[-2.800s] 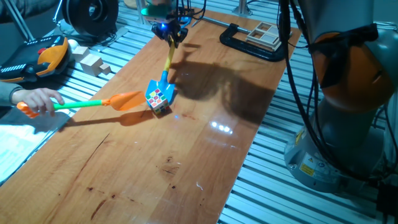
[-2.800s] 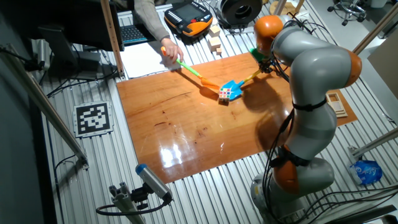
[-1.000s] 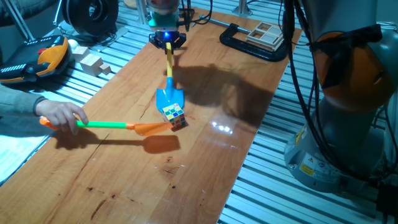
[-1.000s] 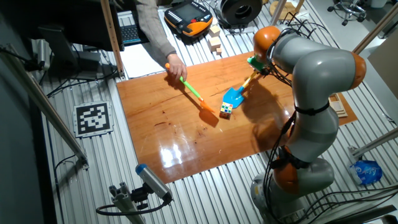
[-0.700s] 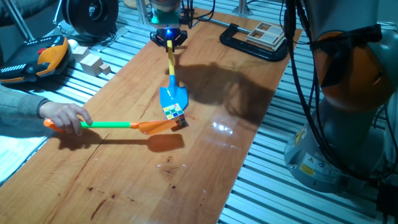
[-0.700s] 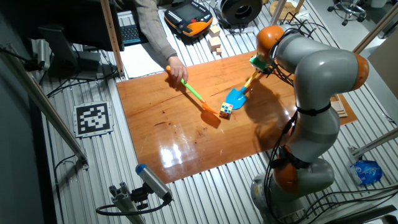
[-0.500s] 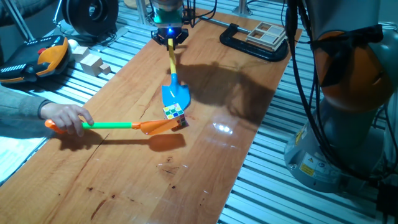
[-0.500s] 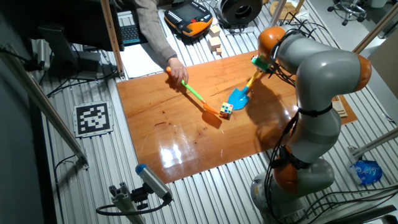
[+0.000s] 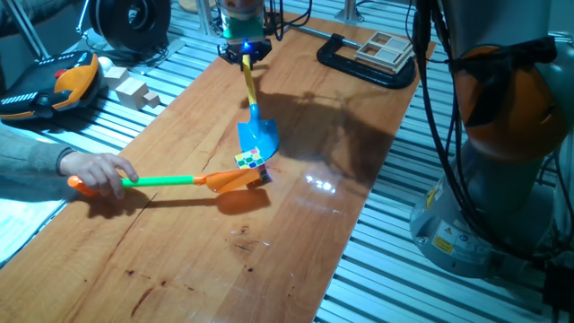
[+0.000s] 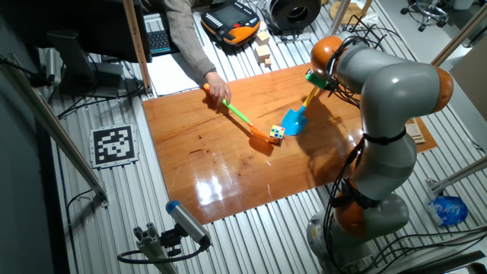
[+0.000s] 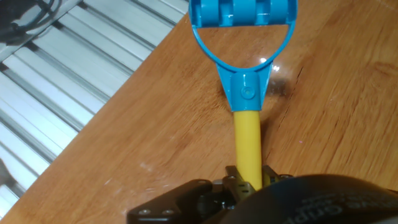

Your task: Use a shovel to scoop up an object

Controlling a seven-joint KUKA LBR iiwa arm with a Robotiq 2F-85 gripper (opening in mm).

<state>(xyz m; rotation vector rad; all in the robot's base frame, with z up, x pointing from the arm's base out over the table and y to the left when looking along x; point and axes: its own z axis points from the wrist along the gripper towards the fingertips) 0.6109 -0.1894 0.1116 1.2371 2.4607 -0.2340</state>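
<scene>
My gripper (image 9: 244,50) is shut on the yellow shaft of the blue shovel (image 9: 258,136) at the far end of the wooden table (image 9: 296,242). The shovel slants down, with its blade on the table. The puzzle cube (image 9: 253,160) sits at the blade's tip, between it and the orange blade of a green-shafted toy shovel (image 9: 231,178). The other fixed view shows the gripper (image 10: 316,79), blue blade (image 10: 293,119) and cube (image 10: 276,134). In the hand view the yellow shaft (image 11: 247,143) runs from my gripper (image 11: 247,182) to the blue D-shaped end (image 11: 242,15).
A person's hand (image 9: 94,170) holds the green-shafted shovel from the left. A black clamp (image 9: 359,65) and a box of wooden tiles (image 9: 382,49) lie at the far right. Pale wooden blocks (image 9: 134,90) and an orange pendant (image 9: 72,79) lie off the table's left.
My gripper has turned, and the blue shovel's blade has swung slightly right. The person has pushed the orange blade right, up against the cube at the blue blade's tip.
</scene>
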